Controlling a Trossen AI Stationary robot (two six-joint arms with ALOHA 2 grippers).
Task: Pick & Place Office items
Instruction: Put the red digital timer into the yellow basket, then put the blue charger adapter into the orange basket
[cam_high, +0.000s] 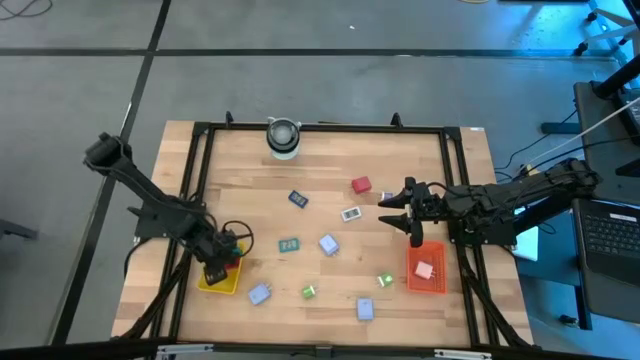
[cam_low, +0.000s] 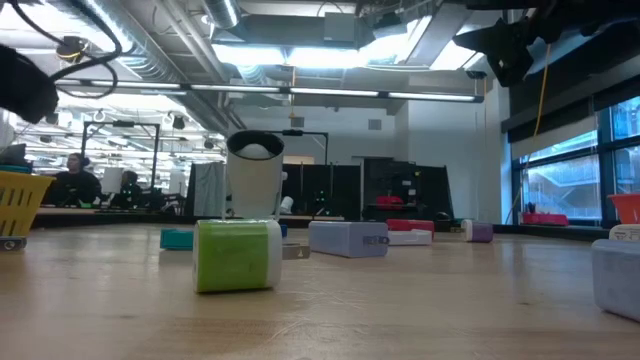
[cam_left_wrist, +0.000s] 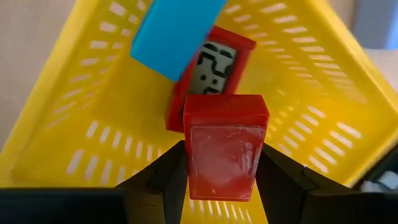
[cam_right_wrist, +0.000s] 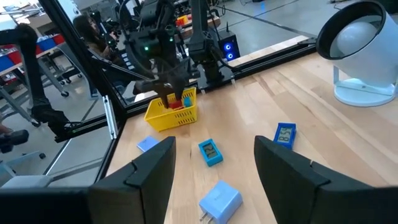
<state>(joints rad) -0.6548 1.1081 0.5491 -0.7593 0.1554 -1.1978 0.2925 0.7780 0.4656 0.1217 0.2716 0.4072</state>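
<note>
Holding red block clamped in left gripper over yellow tray | step: placing | next: part fingers, drop among contents | right gripper empty, fingers apart, beside red tray.

From overhead we look straight down on the whole table. Low down, we sit at tabletop level, facing the room. Our left wrist view peers closely into the yellow tray; our right wrist view also sees it, from across the table.
</note>
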